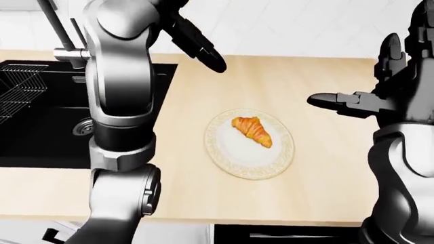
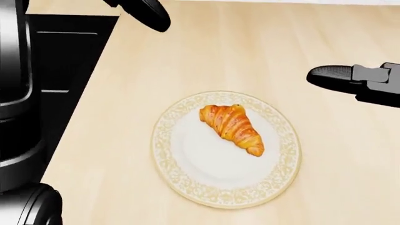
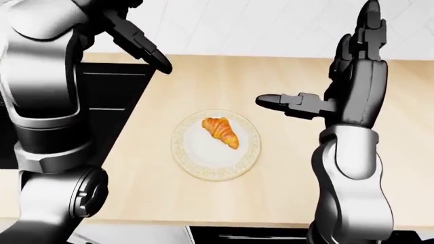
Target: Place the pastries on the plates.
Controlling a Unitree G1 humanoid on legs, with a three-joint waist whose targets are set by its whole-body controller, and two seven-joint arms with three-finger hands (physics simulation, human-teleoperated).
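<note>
On the white plate [image 2: 206, 173] with its patterned gold rim lies the croissant [image 2: 232, 127], set diagonally across the plate's upper half, touched by neither hand. The plate rests on the pale wooden counter [image 2: 262, 51], near the black sink [image 1: 40, 127] at the left of the left-eye view. The left hand [image 1: 193, 40] hangs well above and to the left of the pastry; one dark finger [image 2: 145, 11] points down toward the counter, holding nothing, though the hand is mostly cropped, so its spread is hard to judge. The right hand [image 3: 339, 86] stands upright at the right, fingers [image 3: 288, 104] held together and empty, only the thumb reaching toward the plate.
</note>
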